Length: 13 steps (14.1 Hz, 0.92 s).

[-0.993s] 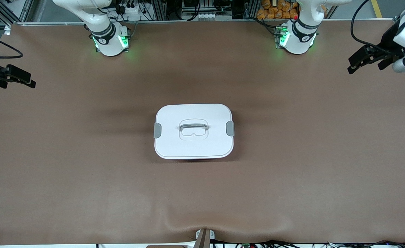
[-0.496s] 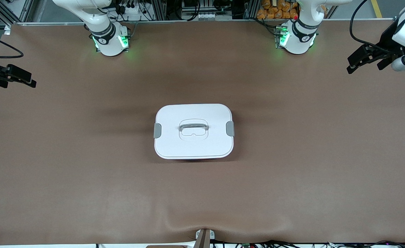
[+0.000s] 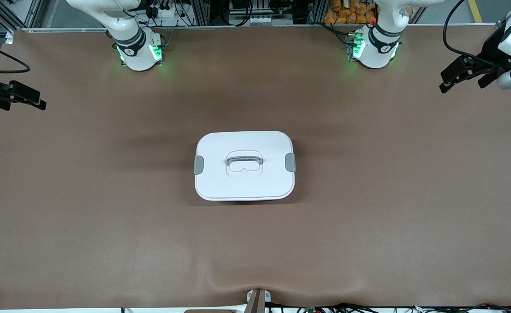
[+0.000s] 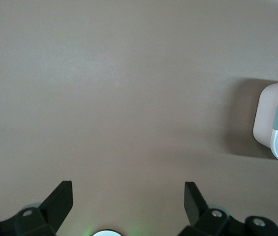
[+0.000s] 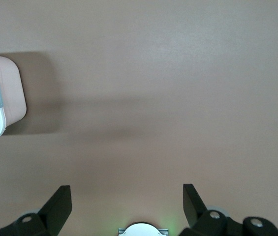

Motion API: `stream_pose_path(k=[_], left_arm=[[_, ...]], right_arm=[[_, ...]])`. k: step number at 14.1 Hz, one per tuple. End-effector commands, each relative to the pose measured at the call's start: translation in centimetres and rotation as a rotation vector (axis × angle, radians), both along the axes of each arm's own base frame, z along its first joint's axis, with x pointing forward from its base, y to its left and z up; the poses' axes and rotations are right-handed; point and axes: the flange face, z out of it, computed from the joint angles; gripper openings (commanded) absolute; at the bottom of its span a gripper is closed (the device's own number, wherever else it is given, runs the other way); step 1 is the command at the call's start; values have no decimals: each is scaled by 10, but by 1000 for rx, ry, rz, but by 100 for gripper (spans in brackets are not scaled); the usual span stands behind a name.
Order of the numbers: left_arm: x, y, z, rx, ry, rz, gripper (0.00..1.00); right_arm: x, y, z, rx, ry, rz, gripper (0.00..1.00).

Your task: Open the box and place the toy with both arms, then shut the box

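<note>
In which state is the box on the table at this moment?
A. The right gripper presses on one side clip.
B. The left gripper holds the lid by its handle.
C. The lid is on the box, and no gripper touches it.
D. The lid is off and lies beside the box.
C: the white lid lies flat on the box, while the left gripper and the right gripper hang open at the table's two ends, well away from it.

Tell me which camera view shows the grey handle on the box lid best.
The front view: it looks down on the whole white lid, with the grey handle at its centre between the two side clips. Each wrist view catches only one end of the box with a single clip; the handle is out of frame.
</note>
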Motion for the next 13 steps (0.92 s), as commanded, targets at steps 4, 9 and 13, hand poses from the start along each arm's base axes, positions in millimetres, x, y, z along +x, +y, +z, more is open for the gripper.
stream_pose_path(k=[4, 9, 13], left_arm=[[5, 2, 7, 13, -14, -20, 100], [6, 4, 10, 12, -19, -15, 100], [5, 4, 10, 12, -16, -17, 100]], right_arm=[[-5, -1, 6, 0, 9, 2, 100], [-1, 4, 4, -1, 3, 9, 100], [-1, 7, -3, -1, 20, 13, 100]])
